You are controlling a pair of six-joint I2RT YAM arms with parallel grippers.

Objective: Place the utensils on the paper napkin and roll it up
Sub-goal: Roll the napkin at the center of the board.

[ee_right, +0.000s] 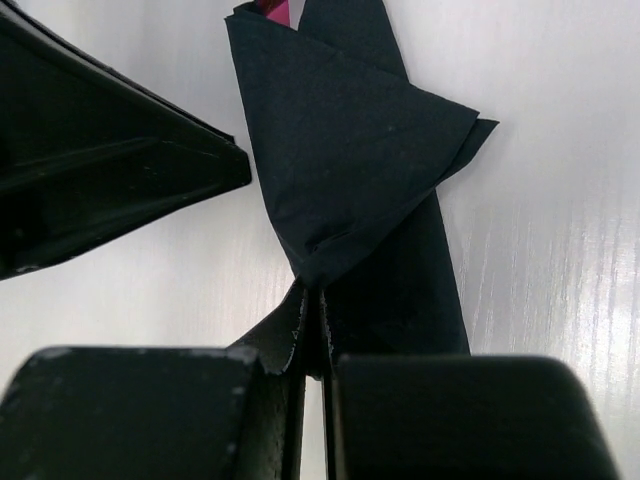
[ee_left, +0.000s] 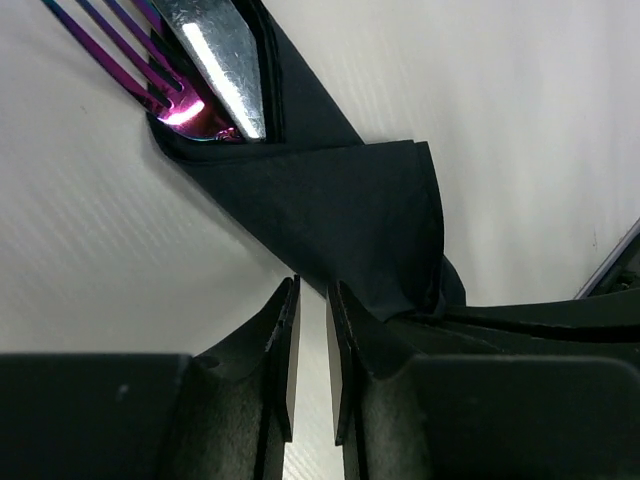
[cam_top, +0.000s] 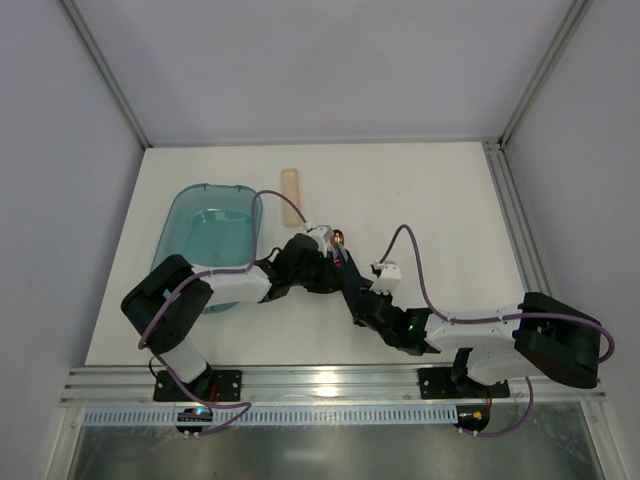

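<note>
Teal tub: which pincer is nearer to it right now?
Left. The left pincer is just right of the teal tub, at the paper napkin; the right pincer is at the same napkin but further right.

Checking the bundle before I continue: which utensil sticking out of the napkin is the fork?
The purple-tinted fork, with separate tines, left of the flat silvery blade in the left wrist view; both poke from the paper napkin.

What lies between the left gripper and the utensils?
Left wrist view: the folded paper napkin fills that stretch, from the left gripper up to the utensils sticking out of its far end.
</note>
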